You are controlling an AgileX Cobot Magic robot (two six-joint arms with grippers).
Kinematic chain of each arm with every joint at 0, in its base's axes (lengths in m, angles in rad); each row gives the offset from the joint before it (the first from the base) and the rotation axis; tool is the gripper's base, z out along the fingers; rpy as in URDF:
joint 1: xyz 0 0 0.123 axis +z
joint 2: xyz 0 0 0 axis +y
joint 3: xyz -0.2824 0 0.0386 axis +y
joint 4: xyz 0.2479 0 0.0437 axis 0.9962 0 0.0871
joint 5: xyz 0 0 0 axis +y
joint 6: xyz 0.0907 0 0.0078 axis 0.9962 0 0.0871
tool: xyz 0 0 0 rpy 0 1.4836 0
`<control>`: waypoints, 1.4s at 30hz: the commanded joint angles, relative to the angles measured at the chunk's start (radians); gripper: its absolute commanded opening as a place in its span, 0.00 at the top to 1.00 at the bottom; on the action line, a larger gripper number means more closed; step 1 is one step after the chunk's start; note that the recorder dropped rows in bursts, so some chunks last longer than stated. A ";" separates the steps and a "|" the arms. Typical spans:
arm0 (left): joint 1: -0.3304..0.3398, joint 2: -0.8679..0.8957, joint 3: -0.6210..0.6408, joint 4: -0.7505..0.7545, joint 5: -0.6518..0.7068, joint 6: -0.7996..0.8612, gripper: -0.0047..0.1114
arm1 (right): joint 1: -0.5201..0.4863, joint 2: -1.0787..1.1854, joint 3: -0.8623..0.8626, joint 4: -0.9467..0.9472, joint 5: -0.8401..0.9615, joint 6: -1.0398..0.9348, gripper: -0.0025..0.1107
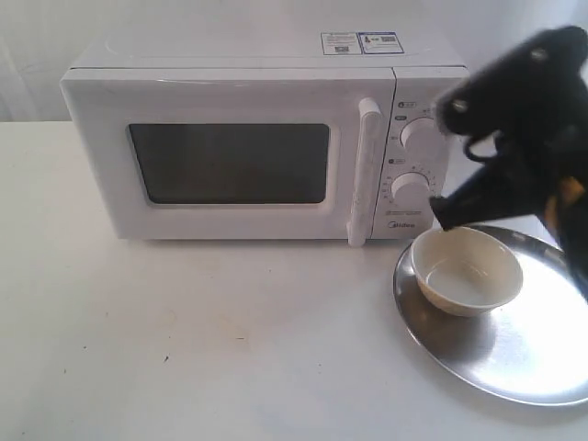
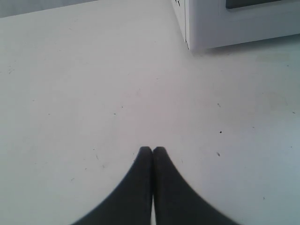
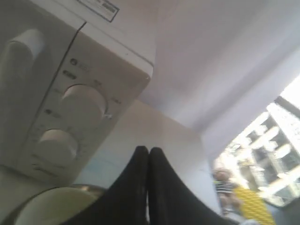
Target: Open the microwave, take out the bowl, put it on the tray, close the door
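Observation:
The white microwave (image 1: 230, 156) stands at the back of the table with its door (image 1: 230, 175) closed and the bar handle (image 1: 366, 170) upright. The cream bowl (image 1: 467, 270) sits on the silver tray (image 1: 533, 358) in front of the dials. My right gripper (image 1: 441, 219) hangs well above the bowl and to its right, by the right side of the control panel, shut and empty (image 3: 148, 151); the bowl's rim (image 3: 47, 206) shows below it. My left gripper (image 2: 153, 150) is shut on nothing over bare table, with the microwave's lower corner (image 2: 225, 28) ahead. The left arm is out of the exterior view.
Two round dials (image 1: 418, 133) (image 1: 409, 188) sit on the panel right of the door. The white table (image 1: 202, 349) stretches in front of the microwave to the left of the tray. The tray runs past the right edge of the exterior view.

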 commanded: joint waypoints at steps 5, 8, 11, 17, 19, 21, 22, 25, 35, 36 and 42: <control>-0.004 -0.002 -0.002 -0.007 0.001 -0.004 0.96 | -0.002 -0.349 0.128 0.168 -0.152 0.175 0.98; -0.004 -0.002 -0.002 -0.007 0.001 -0.004 0.96 | -0.002 -0.416 0.128 0.168 -0.152 0.175 0.98; -0.004 -0.002 -0.002 -0.007 0.001 -0.004 0.96 | -0.002 -0.465 0.128 0.168 -0.152 0.175 0.98; -0.004 -0.002 -0.002 -0.007 0.001 -0.004 0.96 | -0.002 -0.512 0.128 0.168 -0.152 0.175 0.98; -0.004 -0.002 -0.002 -0.007 0.001 -0.004 0.96 | -0.002 -0.512 0.128 0.168 -0.152 0.175 0.98; -0.004 -0.002 -0.002 -0.007 0.001 -0.004 0.96 | -0.002 -0.512 0.128 0.168 -0.154 0.175 0.98; -0.004 -0.002 -0.002 -0.007 0.001 -0.004 0.96 | -0.002 -0.518 0.128 0.168 -0.155 0.169 0.98; -0.004 -0.002 -0.002 -0.007 0.001 -0.004 0.96 | -0.002 -0.550 0.128 0.171 -0.154 0.169 0.98; -0.004 -0.002 -0.002 -0.007 0.001 -0.004 0.96 | -0.126 -0.835 0.141 0.712 -0.189 0.200 0.98; -0.004 -0.002 -0.002 -0.007 0.001 -0.004 0.96 | -0.184 -0.869 0.152 0.803 -0.222 0.200 0.98; -0.004 -0.002 -0.002 -0.007 0.001 -0.004 0.96 | -0.559 -0.997 0.253 1.288 -0.444 0.175 0.98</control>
